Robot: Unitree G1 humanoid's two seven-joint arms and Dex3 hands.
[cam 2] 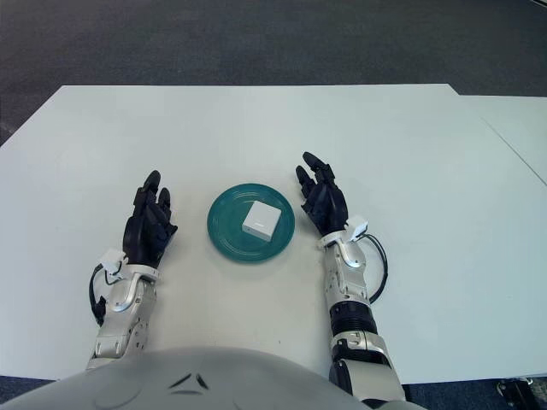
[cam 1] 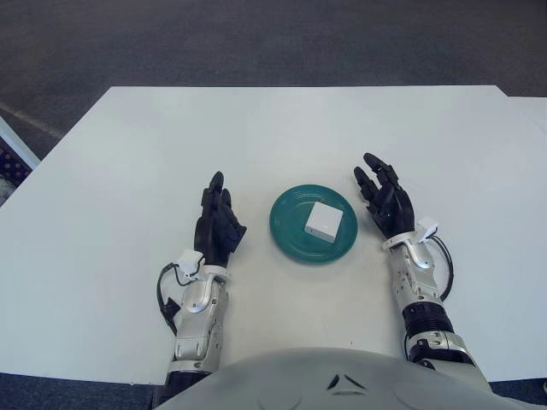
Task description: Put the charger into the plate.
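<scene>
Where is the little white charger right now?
The charger lies on the green plate, right of the plate's middle, in the centre of the view between the left hand and the right hand.

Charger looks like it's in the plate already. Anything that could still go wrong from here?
The charger sits right of centre in the plate, towards the open right hand, which shows just right of the rim; a stray sweep might knock plate or charger. The open left hand shows left of the plate, with a similar, smaller risk.
</scene>
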